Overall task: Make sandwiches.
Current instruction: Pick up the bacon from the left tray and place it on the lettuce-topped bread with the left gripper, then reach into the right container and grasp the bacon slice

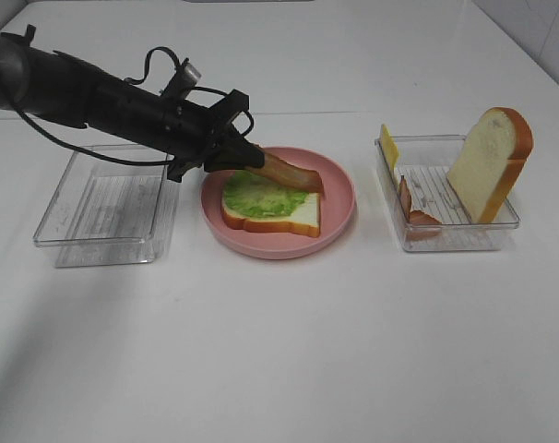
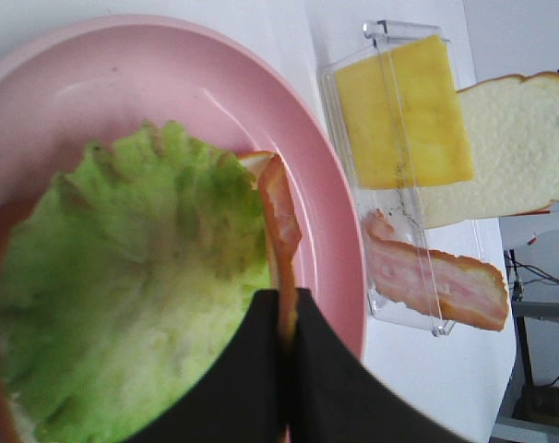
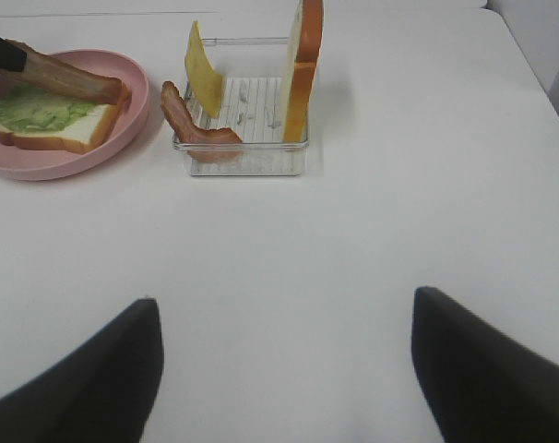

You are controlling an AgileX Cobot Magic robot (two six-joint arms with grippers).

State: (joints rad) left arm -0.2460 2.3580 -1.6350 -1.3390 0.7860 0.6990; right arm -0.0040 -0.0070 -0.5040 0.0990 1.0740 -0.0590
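Observation:
A bread slice (image 1: 298, 215) topped with a green lettuce leaf (image 1: 261, 196) lies on the pink plate (image 1: 339, 189). My left gripper (image 1: 247, 157) is shut on a bacon strip (image 1: 289, 173) and holds it slanted over the lettuce; the wrist view shows the strip (image 2: 279, 217) pinched between the fingers (image 2: 252, 369). The right-hand clear tray (image 1: 446, 235) holds an upright bread slice (image 1: 490, 161), a yellow cheese slice (image 1: 388, 146) and another bacon strip (image 1: 410, 208). My right gripper (image 3: 284, 355) is open, hovering over bare table in front of that tray.
An empty clear tray (image 1: 109, 208) stands left of the plate, under the left arm (image 1: 86, 97). The white table (image 1: 279, 351) stretches in front. The table top runs on past a thin seam at the back.

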